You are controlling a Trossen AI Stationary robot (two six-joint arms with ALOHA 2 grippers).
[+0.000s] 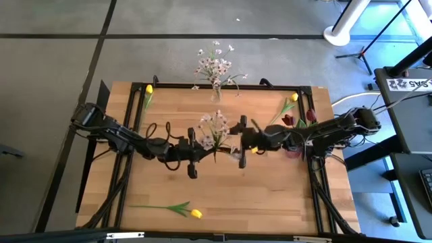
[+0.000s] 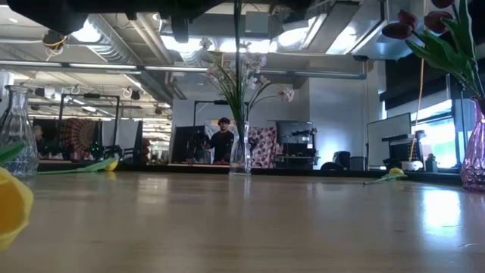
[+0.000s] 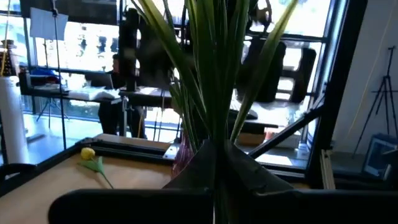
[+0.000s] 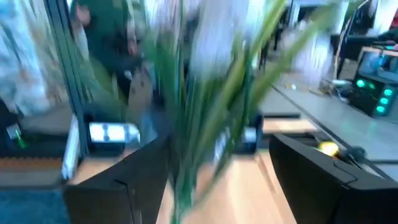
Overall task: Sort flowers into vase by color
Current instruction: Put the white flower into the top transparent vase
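A spray of pale pink-white blossoms (image 1: 214, 125) on green stems stands upright above the table's middle, with my left gripper (image 1: 204, 146) shut on it. My right gripper (image 1: 241, 139) is open just right of it, its fingers on either side of the blurred stems (image 4: 205, 124); I cannot tell whether they touch. A second pale spray (image 1: 216, 66) stands in a clear vase (image 2: 241, 152) at the far edge. Maroon tulips (image 1: 298, 120) stand in a pink vase (image 2: 474, 152) on the right. Yellow tulips lie at the far left (image 1: 148, 90), the far right (image 1: 292, 98) and the near edge (image 1: 193, 213). My left gripper pinches the spray's bundle of green stems (image 3: 214, 127) between its two fingers, below the leaves. The fingers come level from the table's left and lie across the stems. The spray stands upright in the hold, and its lower stem (image 2: 237, 83) hangs clear of the table.
A clear glass vase (image 2: 15, 140) stands at the table's left. A black frame (image 1: 223, 86) runs round the wooden tabletop. A person shows in the room beyond the far edge.
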